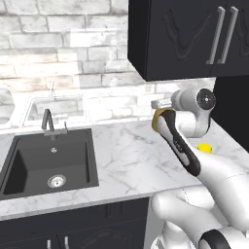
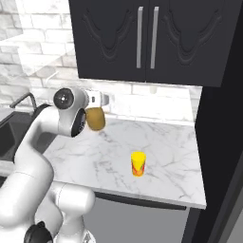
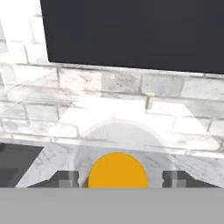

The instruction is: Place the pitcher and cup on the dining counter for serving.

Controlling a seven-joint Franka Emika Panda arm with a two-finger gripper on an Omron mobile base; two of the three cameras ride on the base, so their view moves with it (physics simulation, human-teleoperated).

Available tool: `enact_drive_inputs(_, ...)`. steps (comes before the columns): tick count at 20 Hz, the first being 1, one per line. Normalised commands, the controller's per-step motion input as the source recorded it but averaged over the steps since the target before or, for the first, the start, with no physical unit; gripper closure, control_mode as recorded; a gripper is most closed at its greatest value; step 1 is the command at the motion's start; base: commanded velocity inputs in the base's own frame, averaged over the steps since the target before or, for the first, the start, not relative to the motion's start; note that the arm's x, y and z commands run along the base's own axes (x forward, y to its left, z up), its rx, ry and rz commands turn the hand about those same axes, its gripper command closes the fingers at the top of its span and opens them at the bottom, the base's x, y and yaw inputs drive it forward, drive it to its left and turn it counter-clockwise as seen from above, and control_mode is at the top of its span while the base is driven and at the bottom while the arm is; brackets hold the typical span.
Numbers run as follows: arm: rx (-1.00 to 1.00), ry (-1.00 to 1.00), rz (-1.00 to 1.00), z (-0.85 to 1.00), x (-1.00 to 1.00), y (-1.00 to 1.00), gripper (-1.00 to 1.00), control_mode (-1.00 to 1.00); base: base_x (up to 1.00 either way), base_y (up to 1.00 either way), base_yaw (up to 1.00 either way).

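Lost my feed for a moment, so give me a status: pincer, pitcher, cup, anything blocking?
Pincer open, straddling pitcher near the brick wall. Cup upright on sink-side marble counter, apart from pitcher. Nothing in the way.

Rises from the base as a white jointed arm with dark joints, elbow bent high and forearm angled forward over the counter. Carries the two-finger gripper [image 3: 118, 179] at wrist height, level and pointing toward the brick wall. Spreads its small dark finger tips [image 3: 65, 179] wide apart, one on each side of the mustard-yellow glossy pitcher [image 2: 96, 118]. Whether the tips press the pitcher's sides: not clear.
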Motion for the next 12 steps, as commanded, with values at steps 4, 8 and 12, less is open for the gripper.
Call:
enact_drive_inputs(4,0.01,-0.05,0.45,0.3,-1.0,0.13,1.0,-1.0,0.0,0.0,0.0)
enact_drive_inputs(8,0.0,0.0,0.0,0.0,0.0,0.0,1.0,1.0,-0.88,0.27,0.48)
enact_drive_inputs(12,0.0,0.0,0.0,0.0,0.0,0.0,1.0,1.0,-0.49,0.62,0.61)
